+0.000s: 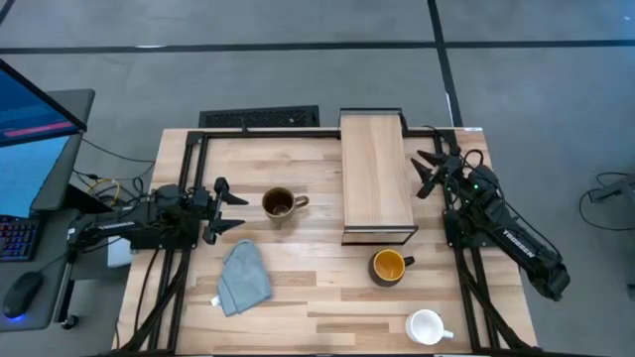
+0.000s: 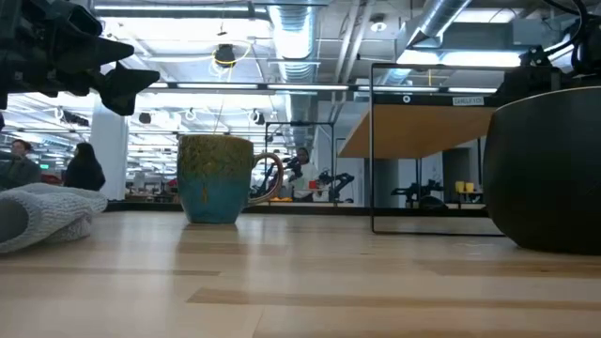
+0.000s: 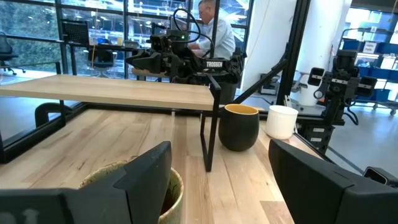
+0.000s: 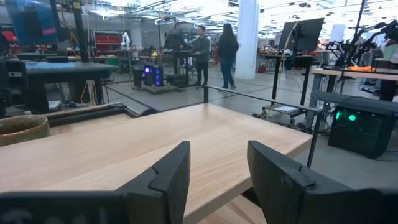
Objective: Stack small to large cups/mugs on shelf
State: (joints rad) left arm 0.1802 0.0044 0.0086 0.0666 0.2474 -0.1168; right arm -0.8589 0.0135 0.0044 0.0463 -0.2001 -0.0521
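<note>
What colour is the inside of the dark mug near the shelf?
Yellow-orange inside the dark mug, clearest in the high view.

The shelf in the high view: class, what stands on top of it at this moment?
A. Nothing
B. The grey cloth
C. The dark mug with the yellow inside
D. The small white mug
A: the shelf shows only bare wood, and all three mugs and the cloth sit on the table.

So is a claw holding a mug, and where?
No, nothing is held. The left claw is open beside the olive mug, and the right claw is open next to the shelf.
</note>
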